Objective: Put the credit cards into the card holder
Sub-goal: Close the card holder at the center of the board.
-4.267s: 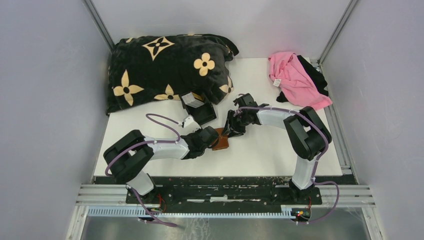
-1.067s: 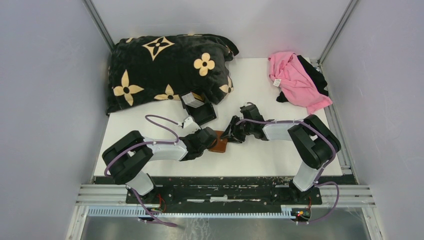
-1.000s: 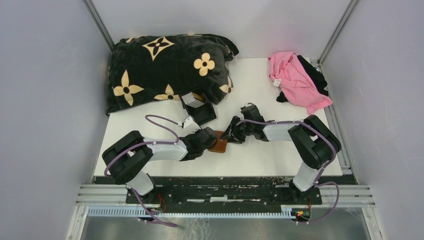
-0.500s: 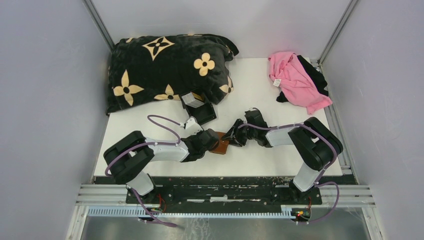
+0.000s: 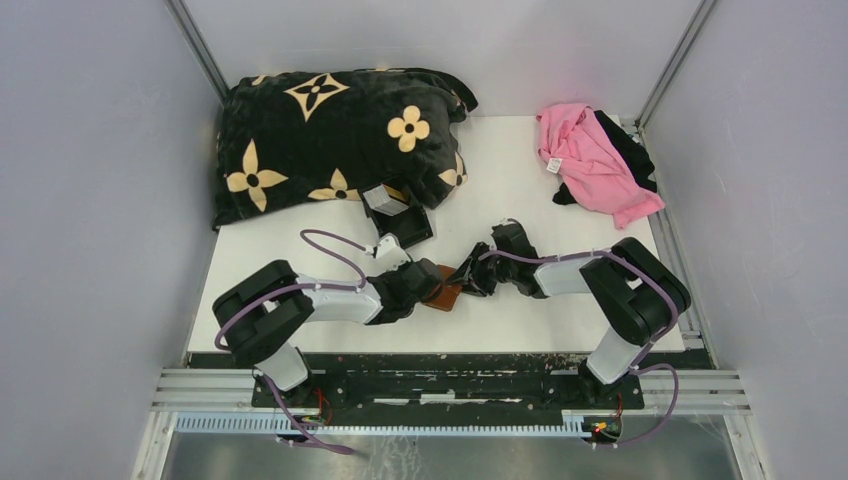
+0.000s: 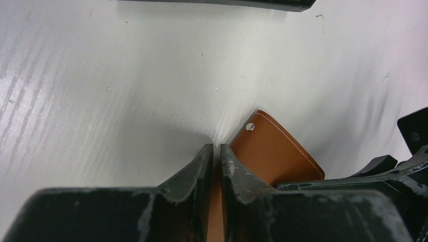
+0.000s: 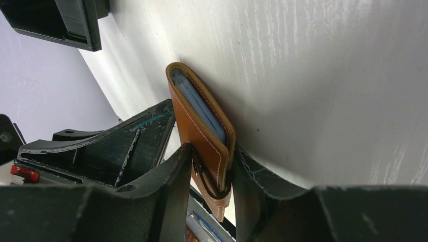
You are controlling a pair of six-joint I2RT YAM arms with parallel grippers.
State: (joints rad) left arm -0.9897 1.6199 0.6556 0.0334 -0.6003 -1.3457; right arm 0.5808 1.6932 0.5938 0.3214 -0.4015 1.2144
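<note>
The card holder (image 5: 443, 293) lay on the white table (image 5: 520, 190) near its front edge, between the two arms, and both of them had it. It was one small wallet of smooth tan-brown leather, folded like a book, with pale stitching along the rim and rounded corners. From the left wrist view one flap (image 6: 275, 154) showed a single small silver snap stud (image 6: 250, 127) at its corner. From the right wrist view it (image 7: 199, 126) stood on its edge, and in the fold sat thin pale blue-grey cards (image 7: 199, 108) — I saw only their edges and could not count them surely.

The left gripper (image 6: 214, 154) was nearly closed, with brown leather pinched in the narrow gap between its black, scratched fingers. The right gripper (image 7: 212, 156) clamped the folded holder from both sides, one finger on each face.

Behind them stood one black plastic tray (image 5: 405, 225) with a pale greyish stack (image 5: 383, 200) inside. Farther back lay one soft black cushion (image 5: 330, 140) with cream flowers, and one crumpled pink cloth (image 5: 590, 160) in the far right corner.
</note>
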